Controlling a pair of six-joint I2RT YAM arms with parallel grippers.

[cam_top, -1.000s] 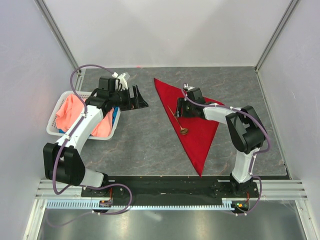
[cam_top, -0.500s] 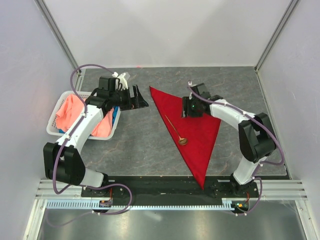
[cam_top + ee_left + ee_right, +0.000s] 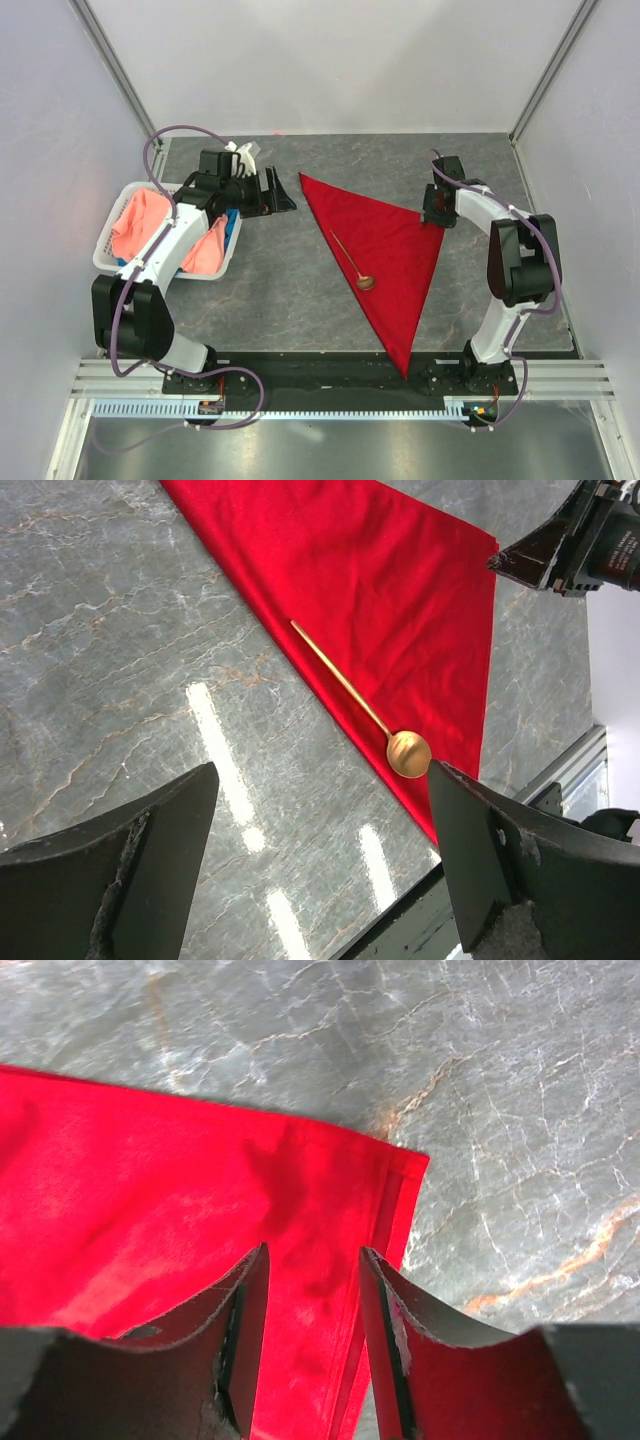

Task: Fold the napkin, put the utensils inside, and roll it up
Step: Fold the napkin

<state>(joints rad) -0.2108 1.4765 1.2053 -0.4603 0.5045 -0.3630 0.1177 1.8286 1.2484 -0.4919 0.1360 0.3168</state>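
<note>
Napkin [image 3: 385, 250] lies folded into a triangle on the bench [image 3: 270, 290], with the spoon [image 3: 350, 263] along its long fold, placed for rolling. Right fingers [image 3: 245, 1330] stand partly apart over the right corner, gripping nothing, probably to take it. Left fingers [image 3: 150, 880] hang spread wide and empty near the far corner.

white basket [image 3: 110, 267], pink cloth [image 3: 136, 224], grey table [image 3: 280, 292]

Napkin [image 3: 388, 250]: matt red cloth. Spoon [image 3: 357, 697]: shiny copper metal. Table [image 3: 100, 630]: glossy grey marbled.
</note>
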